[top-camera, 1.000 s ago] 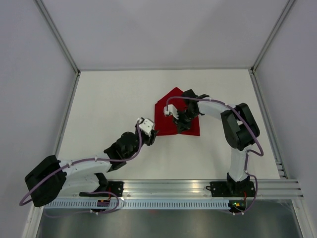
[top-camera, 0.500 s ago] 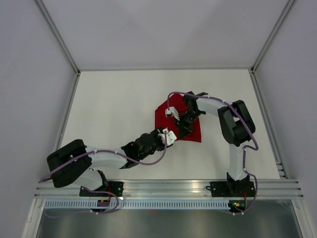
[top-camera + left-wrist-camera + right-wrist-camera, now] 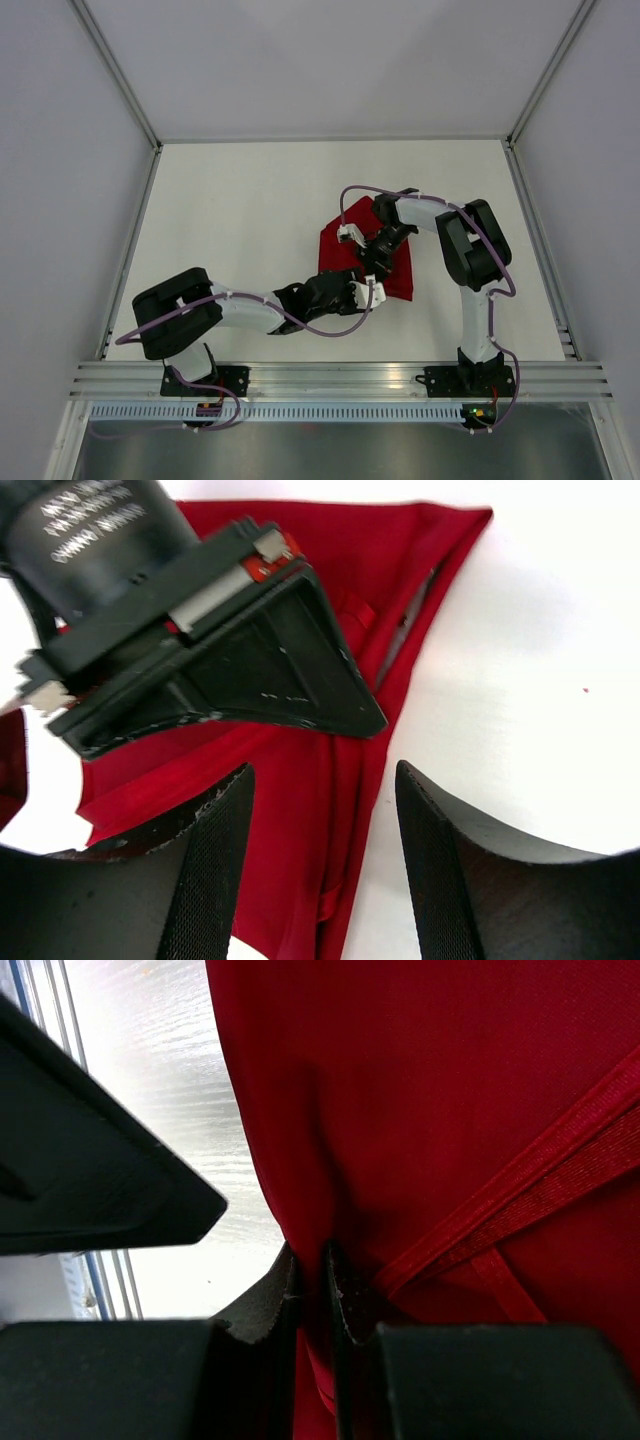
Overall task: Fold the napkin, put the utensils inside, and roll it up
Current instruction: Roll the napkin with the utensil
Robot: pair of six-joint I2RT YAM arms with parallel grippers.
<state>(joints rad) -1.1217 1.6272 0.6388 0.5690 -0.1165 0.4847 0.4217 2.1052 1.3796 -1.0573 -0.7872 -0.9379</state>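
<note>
Red cloth marks the spot in the top view: the napkin (image 3: 338, 256) lies on the table (image 3: 230, 210) right of centre, partly under both arms. The right hand (image 3: 376, 262) comes down on its middle, and the left hand (image 3: 372, 292) reaches in from the near left to its near edge, so both are close and the left is the one free to act. From the left wrist, the left hand's jaws stand apart with nothing gripped. The napkin's folded edge runs from the far right down toward the gap between the fingers (image 3: 210, 880), so the cloth lies straight ahead. A thin grey sliver along that fold is likely the knife (image 3: 404, 630) tucked inside, though most of it is covered and I cannot be sure. The right hand's black body hides the cloth's left part. From the right wrist, the right hand is clenched on a pinched ridge of napkin, with hem stitching crossing to the right. A dark wedge (image 3: 100, 1190) at left is probably a left-hand finger, and the rest of the cloth is cut off.
</note>
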